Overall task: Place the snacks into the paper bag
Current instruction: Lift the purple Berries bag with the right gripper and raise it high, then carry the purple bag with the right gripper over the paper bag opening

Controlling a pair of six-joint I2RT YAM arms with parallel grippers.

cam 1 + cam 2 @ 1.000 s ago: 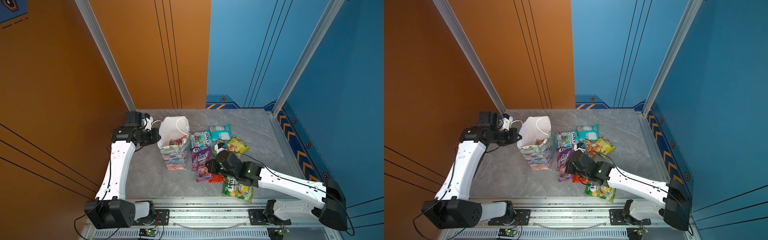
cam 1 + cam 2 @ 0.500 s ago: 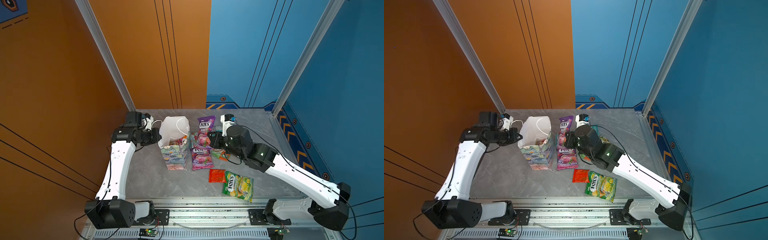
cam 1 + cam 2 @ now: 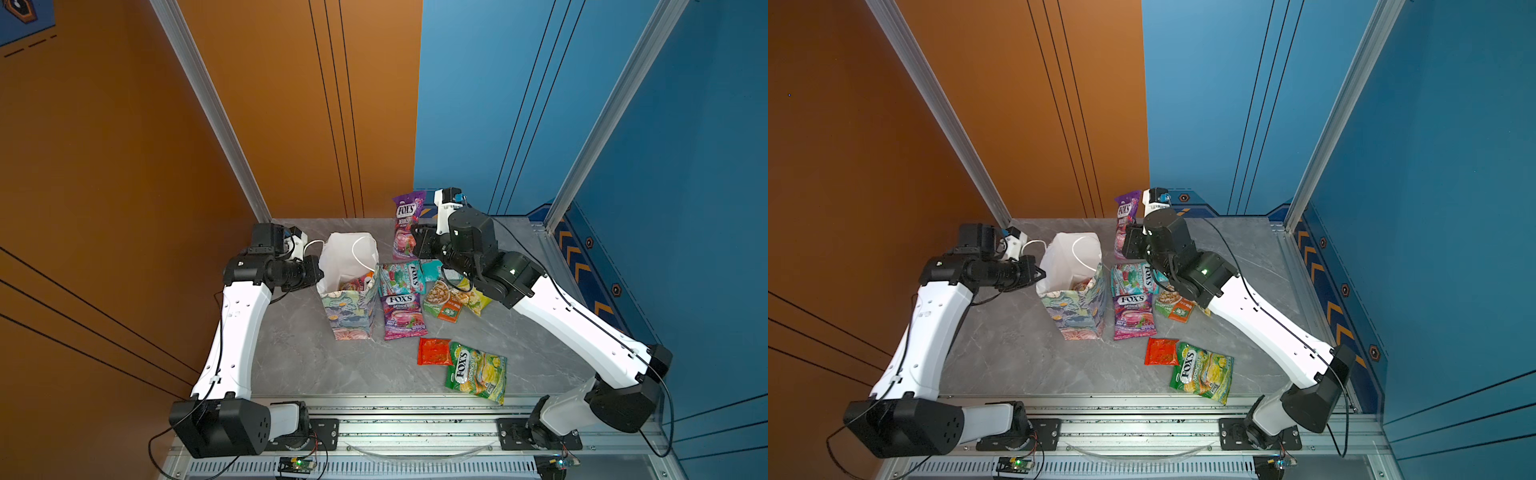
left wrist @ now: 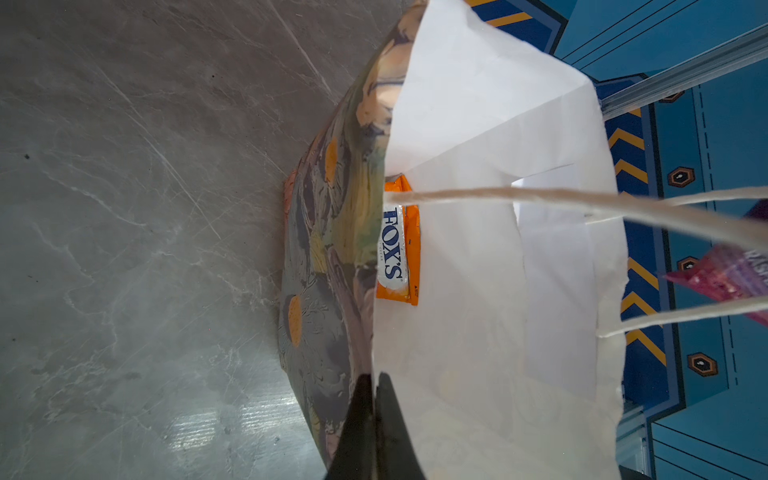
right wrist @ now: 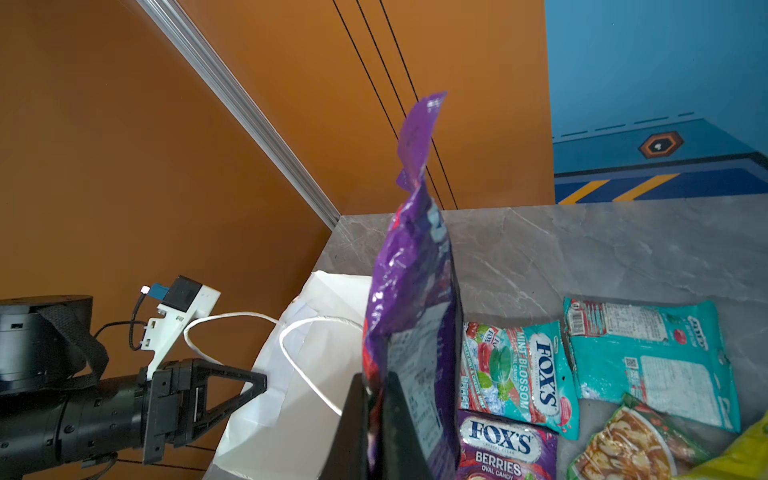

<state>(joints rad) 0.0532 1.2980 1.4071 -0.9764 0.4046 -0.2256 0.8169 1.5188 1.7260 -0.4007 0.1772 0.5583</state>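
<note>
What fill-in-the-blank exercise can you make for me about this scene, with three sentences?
1. The left claw pinches the rim of the paper bag, whose inside is ____.
2. The right claw holds a ____ candy packet upright.
3. Inside the paper bag lies an ____ FOX'S pack.
Missing words: white; purple; orange.

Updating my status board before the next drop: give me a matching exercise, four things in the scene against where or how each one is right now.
Things:
1 upright purple packet
2 orange packet
3 small red packet
4 paper bag

States:
A inside the paper bag
B rim pinched by left gripper
C held up by right gripper
D flat on table beside green packet

Pairs: 1-C; 2-A; 3-D; 4-B
</note>
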